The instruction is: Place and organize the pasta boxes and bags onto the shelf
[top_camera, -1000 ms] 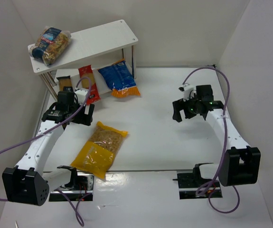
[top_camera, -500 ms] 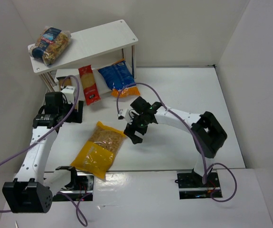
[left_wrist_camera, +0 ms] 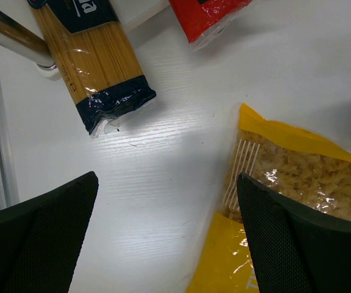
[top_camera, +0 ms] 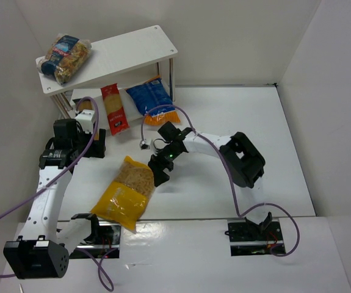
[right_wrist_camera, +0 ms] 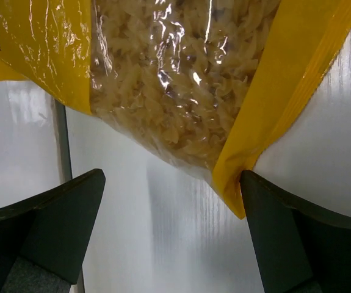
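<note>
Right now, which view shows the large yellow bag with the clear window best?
Top external: the whole large yellow bag with clear window shows. Left wrist catches one end; right wrist only its window close up.

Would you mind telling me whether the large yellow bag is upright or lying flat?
Lying flat: the large yellow bag rests broadside on the table, its clear window facing up.
</note>
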You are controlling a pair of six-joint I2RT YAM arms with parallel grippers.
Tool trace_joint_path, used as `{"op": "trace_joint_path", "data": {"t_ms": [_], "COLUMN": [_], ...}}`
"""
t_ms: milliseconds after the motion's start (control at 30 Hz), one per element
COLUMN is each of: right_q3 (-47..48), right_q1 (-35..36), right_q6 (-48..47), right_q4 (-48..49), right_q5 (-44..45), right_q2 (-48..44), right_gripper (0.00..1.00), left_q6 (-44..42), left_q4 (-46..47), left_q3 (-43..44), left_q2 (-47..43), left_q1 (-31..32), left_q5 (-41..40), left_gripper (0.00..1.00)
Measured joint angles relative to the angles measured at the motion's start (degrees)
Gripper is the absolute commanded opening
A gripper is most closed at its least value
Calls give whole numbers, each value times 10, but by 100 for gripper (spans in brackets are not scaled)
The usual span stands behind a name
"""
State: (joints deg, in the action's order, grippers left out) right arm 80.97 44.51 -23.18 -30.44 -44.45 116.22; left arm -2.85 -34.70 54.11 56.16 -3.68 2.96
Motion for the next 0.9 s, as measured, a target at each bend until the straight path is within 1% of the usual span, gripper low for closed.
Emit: {"op": "trace_joint_path", "data": {"t_ms": [167, 367, 533, 600, 900], "right_q3": [5, 1, 1, 4, 31], "right_q1": [-17, -25, -60, -69, -33], "right_q6": [9, 36, 64, 72, 89], "right_q4": [5, 22, 43, 45, 59], "right_q5": [-60, -69, -83, -101, -143], "right_q2": [34, 34, 43, 52, 84], "right_gripper": [100, 100, 100, 100, 100], "left_q6": [0, 0, -2, -2, -2], "left_q4": [0, 0, 0, 0, 0], "left_q3": [0, 0, 0, 0, 0], "left_q2": [0, 0, 0, 0, 0], "left_q1": [0, 0, 0, 0, 0], "left_q5": [3, 7, 12, 14, 19], "left_gripper": [100, 100, 100, 100, 100]}}
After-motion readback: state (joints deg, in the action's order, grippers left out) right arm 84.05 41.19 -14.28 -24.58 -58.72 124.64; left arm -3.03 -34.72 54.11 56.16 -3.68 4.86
